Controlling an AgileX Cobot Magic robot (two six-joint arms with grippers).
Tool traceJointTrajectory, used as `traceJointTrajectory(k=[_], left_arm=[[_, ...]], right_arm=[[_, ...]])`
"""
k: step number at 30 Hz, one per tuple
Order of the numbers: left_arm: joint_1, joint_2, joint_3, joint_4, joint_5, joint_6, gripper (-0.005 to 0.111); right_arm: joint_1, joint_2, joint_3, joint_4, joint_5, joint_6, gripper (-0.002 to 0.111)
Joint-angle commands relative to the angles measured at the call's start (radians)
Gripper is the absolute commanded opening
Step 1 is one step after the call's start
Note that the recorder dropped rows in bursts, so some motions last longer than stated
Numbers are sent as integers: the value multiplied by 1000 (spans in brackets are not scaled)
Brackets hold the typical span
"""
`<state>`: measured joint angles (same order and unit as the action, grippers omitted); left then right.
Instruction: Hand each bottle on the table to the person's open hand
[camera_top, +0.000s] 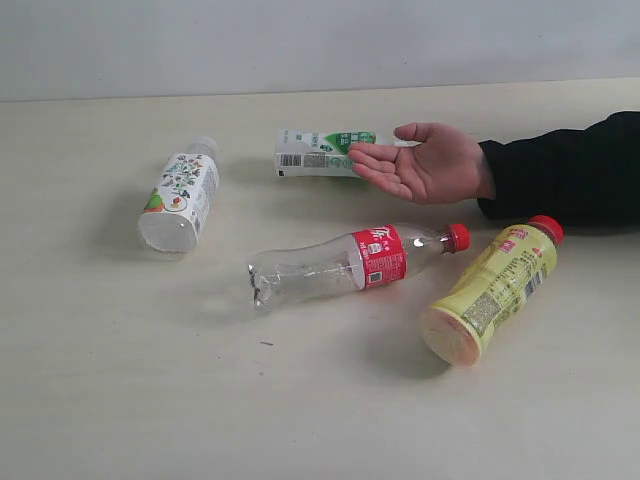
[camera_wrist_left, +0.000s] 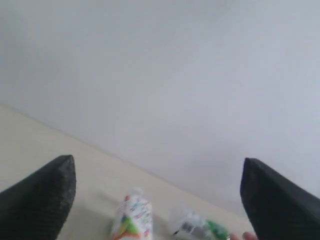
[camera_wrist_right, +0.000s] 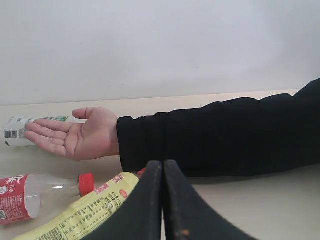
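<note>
The left gripper (camera_wrist_left: 157, 164) hangs with its jaws spread wide and nothing between them. Ahead of it and lower down, the floral-print bottle (camera_wrist_left: 132, 221) lies on the table (camera_wrist_left: 30, 145), and the white green-label bottle (camera_wrist_left: 198, 227) lies just beyond that, off to one side. The right gripper (camera_wrist_right: 162, 165) has its fingers pressed together and holds nothing. The yellow red-capped bottle (camera_wrist_right: 82, 216) lies right in front of its tips, the clear red-label bottle (camera_wrist_right: 25, 197) is beside that, and the person's open hand (camera_wrist_right: 82, 135) waits palm-up further out. All four bottles lie on their sides, so I judge that no handover is done and the first pick is only being lined up. The next move calls for the left gripper to drop over the floral-print bottle, straddle its body and close. The exterior view shows neither arm, so their height above the table cannot be told. The left wrist view is blurred and cuts both bottles at its edge. The right gripper's fingers hide part of the yellow bottle.
</note>
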<state>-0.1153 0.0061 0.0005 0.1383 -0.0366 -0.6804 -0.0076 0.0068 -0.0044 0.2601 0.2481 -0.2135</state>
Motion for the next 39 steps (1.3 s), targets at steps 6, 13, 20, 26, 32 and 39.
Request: traceJointTrajectory(k=[6,13,20,26,32,39], left_arm=[[-3,-6,0,-11,-495,-84,85],[-3,-6,0,43,-812,-53,85],[-3,-6,0,339,-711,-58,85],[-3,-6,0,349,-725,-60,85],[-2,-6,-39,121,-700,-25,85],[-1,250,-382,-54,-416,90,85]], right_arm=[[3,-7,4,-1,-3,1,0],[3,-7,4,-1,-3,1,0],[3,-7,4,-1,-3,1,0],[3,-7,4,-1,-3,1,0],[3,-7,4,-1,-3,1,0],[3,-7,4,-1,-3,1,0]])
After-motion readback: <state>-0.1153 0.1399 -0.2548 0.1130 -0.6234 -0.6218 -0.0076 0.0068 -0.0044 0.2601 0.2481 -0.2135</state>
